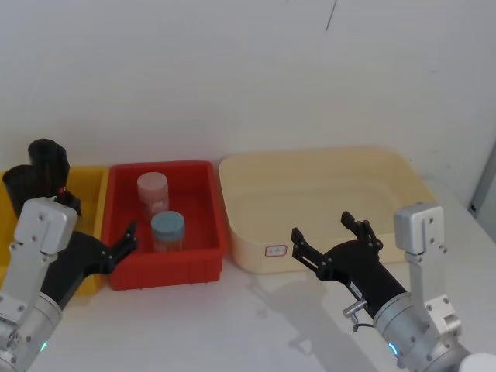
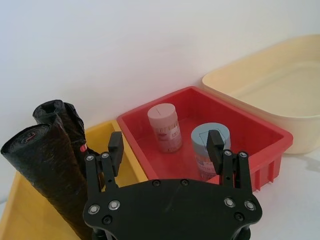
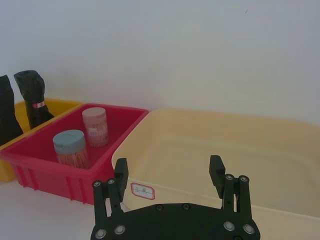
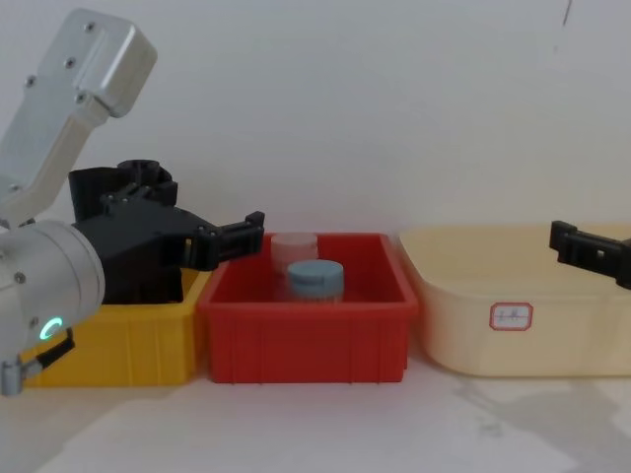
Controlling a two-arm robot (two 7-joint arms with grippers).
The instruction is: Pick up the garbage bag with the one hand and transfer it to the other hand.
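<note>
Above the yellow plastic bin the air is not open, and the upright, crinkled black plastic garbage bag stands just beside a red-marked black bundle. Two lidded jars crowd the red plastic bin; the cream plastic tub offers wide room.

We see bright, soft, even light in every view. The white wall is lit flat, without hot spots. On the desk, faint grey shadows of the right end effector spread in front of the cream bin, so the light falls from above. The red bin shows only a dull sheen and no glare.
</note>
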